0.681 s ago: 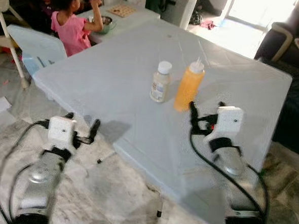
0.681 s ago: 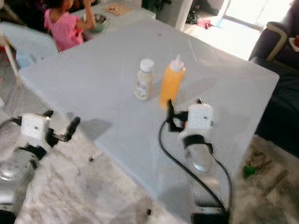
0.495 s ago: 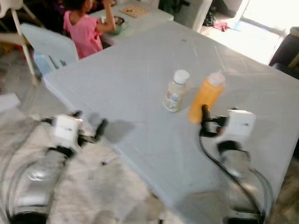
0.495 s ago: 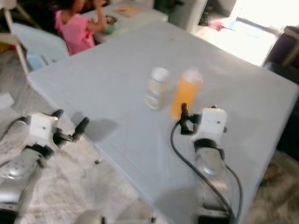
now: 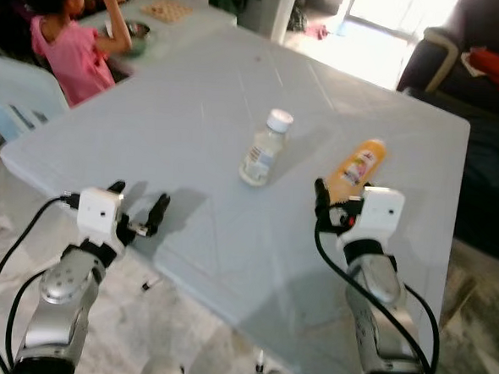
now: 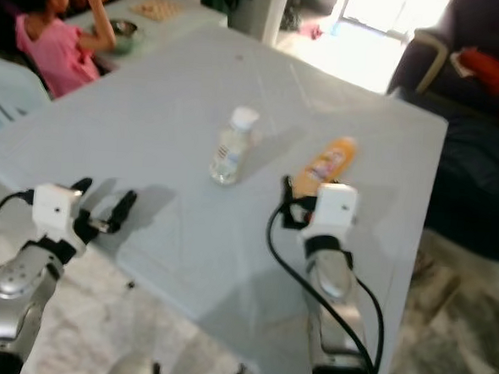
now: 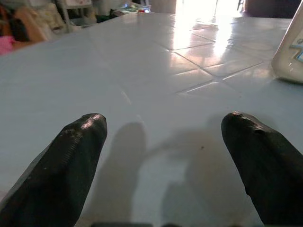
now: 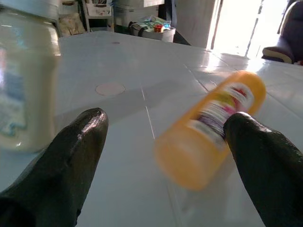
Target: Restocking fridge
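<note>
The right gripper (image 5: 332,202), lower right of the head view, has its fingers spread around nothing. Just past its fingertips one orange squeeze bottle (image 5: 353,169) lies tipped over on the pale table (image 5: 196,90). One white-capped bottle (image 5: 261,149) with pale contents stands upright near frame centre. The left gripper (image 5: 138,210), lower left, is also released, over the table's near edge. A child in pink (image 5: 68,32) sits at upper left beside a bowl (image 5: 137,33).
</note>
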Controlling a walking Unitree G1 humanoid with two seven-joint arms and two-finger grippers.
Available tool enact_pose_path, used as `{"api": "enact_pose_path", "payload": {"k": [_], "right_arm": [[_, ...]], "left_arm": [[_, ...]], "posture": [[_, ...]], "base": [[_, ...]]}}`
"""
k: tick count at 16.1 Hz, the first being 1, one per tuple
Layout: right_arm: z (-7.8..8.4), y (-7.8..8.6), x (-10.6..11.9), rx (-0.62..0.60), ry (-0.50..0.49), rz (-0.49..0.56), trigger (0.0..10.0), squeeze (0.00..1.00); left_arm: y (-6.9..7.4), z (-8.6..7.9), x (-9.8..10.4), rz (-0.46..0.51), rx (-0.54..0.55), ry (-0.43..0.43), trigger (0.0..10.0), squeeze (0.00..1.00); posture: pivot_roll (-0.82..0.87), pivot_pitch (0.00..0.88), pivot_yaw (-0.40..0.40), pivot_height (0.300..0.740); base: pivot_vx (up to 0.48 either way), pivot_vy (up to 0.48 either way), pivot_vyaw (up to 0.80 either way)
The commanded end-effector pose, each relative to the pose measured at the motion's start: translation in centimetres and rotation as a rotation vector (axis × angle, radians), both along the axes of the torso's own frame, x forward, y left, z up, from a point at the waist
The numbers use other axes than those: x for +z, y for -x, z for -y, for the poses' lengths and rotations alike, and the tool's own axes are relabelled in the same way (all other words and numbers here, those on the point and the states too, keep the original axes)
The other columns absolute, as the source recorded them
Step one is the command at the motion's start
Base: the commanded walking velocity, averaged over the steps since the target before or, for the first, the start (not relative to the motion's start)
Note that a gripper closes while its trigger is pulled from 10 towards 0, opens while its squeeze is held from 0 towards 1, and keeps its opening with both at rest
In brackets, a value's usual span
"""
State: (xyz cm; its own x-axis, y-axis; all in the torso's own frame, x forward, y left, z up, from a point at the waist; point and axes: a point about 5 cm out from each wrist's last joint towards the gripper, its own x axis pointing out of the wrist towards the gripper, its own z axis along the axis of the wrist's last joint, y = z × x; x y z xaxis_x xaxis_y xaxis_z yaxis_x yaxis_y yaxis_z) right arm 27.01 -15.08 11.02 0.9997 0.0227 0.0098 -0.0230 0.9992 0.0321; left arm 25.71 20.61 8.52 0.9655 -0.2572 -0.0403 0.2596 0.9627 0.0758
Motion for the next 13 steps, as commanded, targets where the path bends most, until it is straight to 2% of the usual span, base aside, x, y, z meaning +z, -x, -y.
{"api": "enact_pose_path", "payload": {"k": [1,7,9,11,12,13], "right_arm": [[0.8,0.2,0.2,-0.022,0.005,0.008,10.0,0.0],[2.1,0.3,-0.2,-0.065,-0.006,-0.019,10.0,0.0],[3.5,0.1,-0.2,-0.134,0.036,-0.021,10.0,0.0],[6.3,-0.1,0.3,-0.299,0.093,-0.017,10.0,0.0],[9.4,0.1,0.8,-0.476,0.165,-0.026,10.0,0.0],[11.7,0.4,1.3,-0.604,0.21,-0.027,10.0,0.0]], "left_arm": [[-0.1,0.5,0.1,0.003,-0.021,0.001,10.0,0.0],[-0.5,0.5,0.2,0.003,-0.026,-0.016,10.0,0.0],[-0.5,0.5,0.1,0.003,-0.019,-0.024,10.0,0.0],[-0.4,0.6,0.0,0.001,-0.017,-0.025,10.0,0.0],[-0.3,0.6,0.0,-0.001,-0.018,-0.027,10.0,0.0],[-0.4,0.5,-0.1,-0.003,-0.018,-0.027,10.0,0.0]], "posture": [[0.1,0.046,-0.037,0.74],[0.09,0.048,-0.03,0.74],[0.09,0.048,-0.031,0.74],[0.09,0.048,-0.03,0.74],[0.09,0.047,-0.028,0.74],[0.09,0.045,-0.016,0.74]], "base": [[0.0,0.0,0.0],[0.0,0.0,0.0],[0.0,0.0,0.0],[0.0,0.0,0.0],[0.0,0.0,0.0],[0.0,0.0,0.0]]}}
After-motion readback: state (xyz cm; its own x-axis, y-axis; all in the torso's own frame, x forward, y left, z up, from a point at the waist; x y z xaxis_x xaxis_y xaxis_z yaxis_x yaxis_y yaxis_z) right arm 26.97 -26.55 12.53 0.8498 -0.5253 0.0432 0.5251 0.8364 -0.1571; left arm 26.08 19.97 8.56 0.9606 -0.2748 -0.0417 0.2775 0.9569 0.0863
